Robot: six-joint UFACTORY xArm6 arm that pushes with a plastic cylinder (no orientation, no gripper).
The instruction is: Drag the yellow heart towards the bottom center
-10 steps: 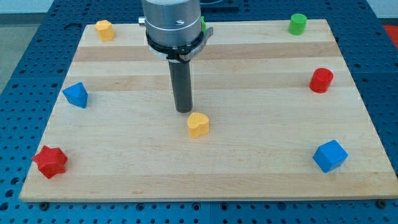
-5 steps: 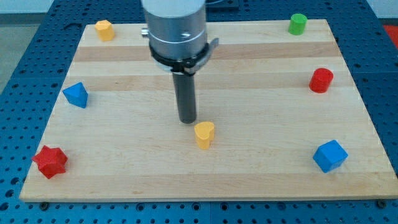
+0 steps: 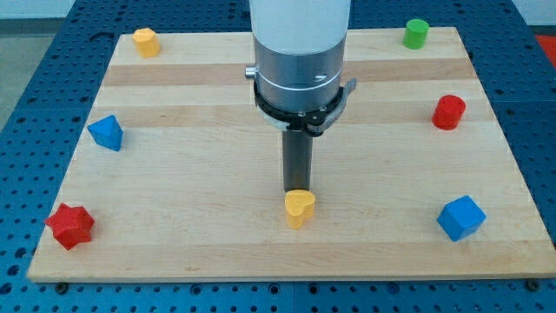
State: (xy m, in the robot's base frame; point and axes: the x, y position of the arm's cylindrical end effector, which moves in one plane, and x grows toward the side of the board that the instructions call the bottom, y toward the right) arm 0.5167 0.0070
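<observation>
1. Yellow heart [image 3: 300, 209]: lies on the wooden board [image 3: 174, 226], slightly right of the board's middle line and toward the view's bottom edge, a strip of bare wood below it.
2. My tip [image 3: 298, 189]: lower end of the dark rod, at 12 o'clock of the yellow heart, right at its upper edge and seemingly touching. No claw on this arm, so nothing to open or close; the rod simply stands upright behind the heart.
3. Arm housing [image 3: 300, 52]: grey and white cylinder above the rod, covering the board's upper middle.
4. Blue cube [image 3: 460, 217]: at 3 o'clock of the heart, well apart, near the board's right edge.
5. Red cylinder [image 3: 449, 112]: at 2 o'clock, near the right edge.
6. Green cylinder [image 3: 416, 33]: at 1 o'clock, top right corner.
7. Yellow block [image 3: 146, 41]: at 11 o'clock, top left corner; shape unclear.
8. Blue triangular block [image 3: 106, 133]: at 10 o'clock, near the left edge.
9. Red star [image 3: 69, 226]: at 9 o'clock, bottom left corner.
</observation>
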